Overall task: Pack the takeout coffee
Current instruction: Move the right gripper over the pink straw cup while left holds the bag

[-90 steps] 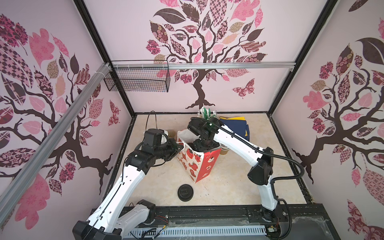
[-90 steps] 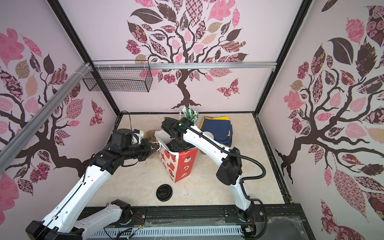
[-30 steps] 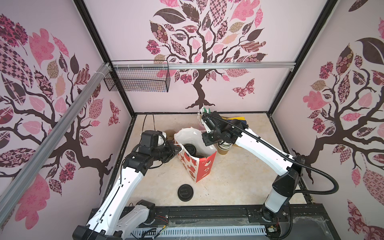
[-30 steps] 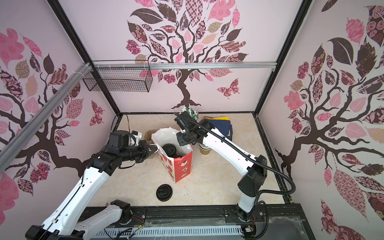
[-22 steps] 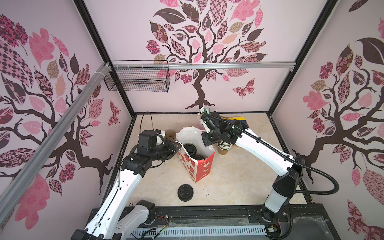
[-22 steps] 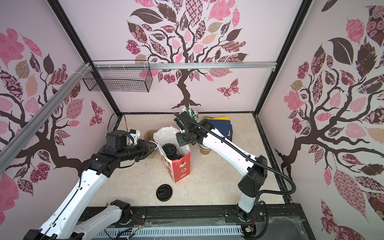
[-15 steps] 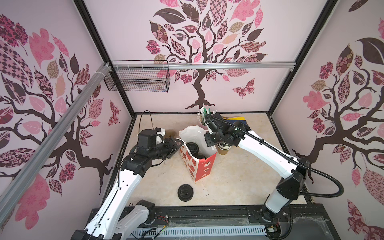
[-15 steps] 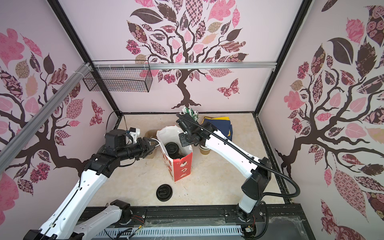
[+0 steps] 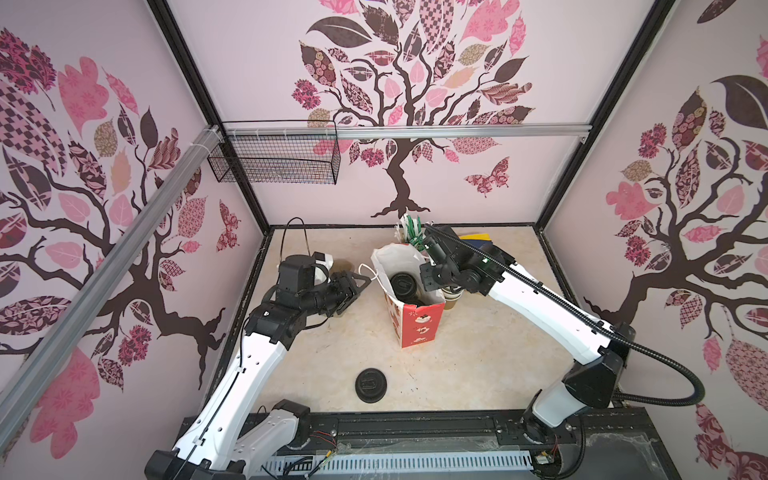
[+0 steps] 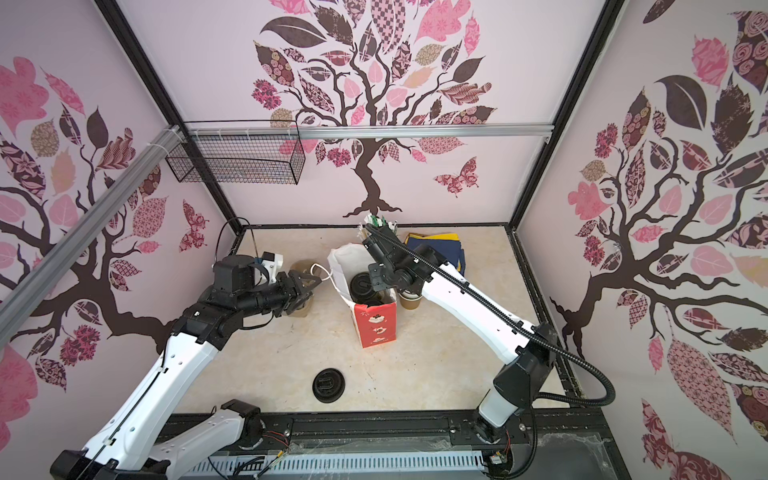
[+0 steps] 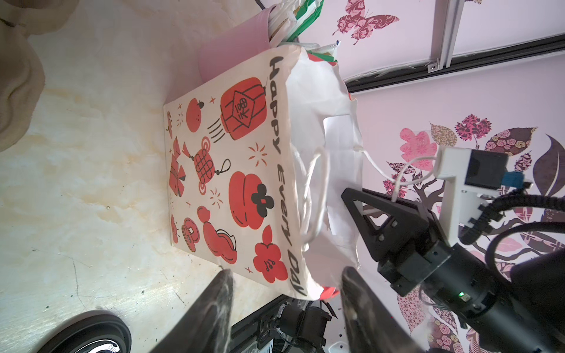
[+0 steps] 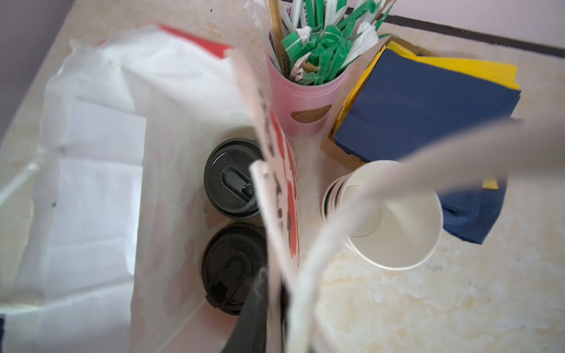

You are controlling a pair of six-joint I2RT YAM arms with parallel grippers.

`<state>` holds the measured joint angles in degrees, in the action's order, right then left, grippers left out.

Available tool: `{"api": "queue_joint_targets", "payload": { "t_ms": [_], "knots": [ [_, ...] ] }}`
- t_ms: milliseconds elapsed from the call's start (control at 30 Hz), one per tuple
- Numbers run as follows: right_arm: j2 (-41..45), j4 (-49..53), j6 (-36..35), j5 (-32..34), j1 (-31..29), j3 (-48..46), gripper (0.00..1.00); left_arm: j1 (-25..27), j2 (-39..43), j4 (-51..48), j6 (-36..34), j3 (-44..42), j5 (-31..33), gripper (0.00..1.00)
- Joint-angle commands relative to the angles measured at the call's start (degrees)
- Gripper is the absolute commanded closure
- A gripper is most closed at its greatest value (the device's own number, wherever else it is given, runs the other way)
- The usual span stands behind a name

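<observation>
Though wide and empty, left tool (image 9: 358,293) beside crinkled paper bag (image 9: 419,328); right tool's (image 9: 427,282) grip unclear.

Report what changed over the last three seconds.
The right gripper came up out of the bag and now sits at its right rim; two lidded cups now show inside. The left gripper let go of the bag's left rim and opened. The bag still stands upright, and the loose lid in front of it has not moved.
</observation>
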<state>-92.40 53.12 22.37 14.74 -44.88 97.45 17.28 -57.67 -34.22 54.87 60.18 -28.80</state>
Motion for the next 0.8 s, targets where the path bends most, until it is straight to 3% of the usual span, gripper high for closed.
{"api": "queue_joint_targets", "payload": {
  "t_ms": [0,133,333,533,767],
  "knots": [
    [1.67,2.02,0.65,0.67,0.15,1.03,0.66,-0.23,-0.18,1.46,-1.67,3.33,-0.6,0.39],
    [3.94,2.49,0.18,0.26,0.15,2.18,0.37,-0.53,-0.18,0.75,-2.91,4.07,-0.22,0.36],
    [10.18,2.55,-0.83,-1.39,0.15,3.1,0.12,-1.26,1.13,-0.23,-4.29,4.95,3.09,0.24],
    [16.36,2.62,-1.19,-0.82,0.15,3.1,0.08,-1.55,2.68,-0.79,-4.42,5.16,8.33,0.19],
    [19.15,0.15,0.58,8.52,1.24,4.69,0.12,-1.63,4.4,-1.96,-3.82,5.09,16.61,0.18]
  ]
}}
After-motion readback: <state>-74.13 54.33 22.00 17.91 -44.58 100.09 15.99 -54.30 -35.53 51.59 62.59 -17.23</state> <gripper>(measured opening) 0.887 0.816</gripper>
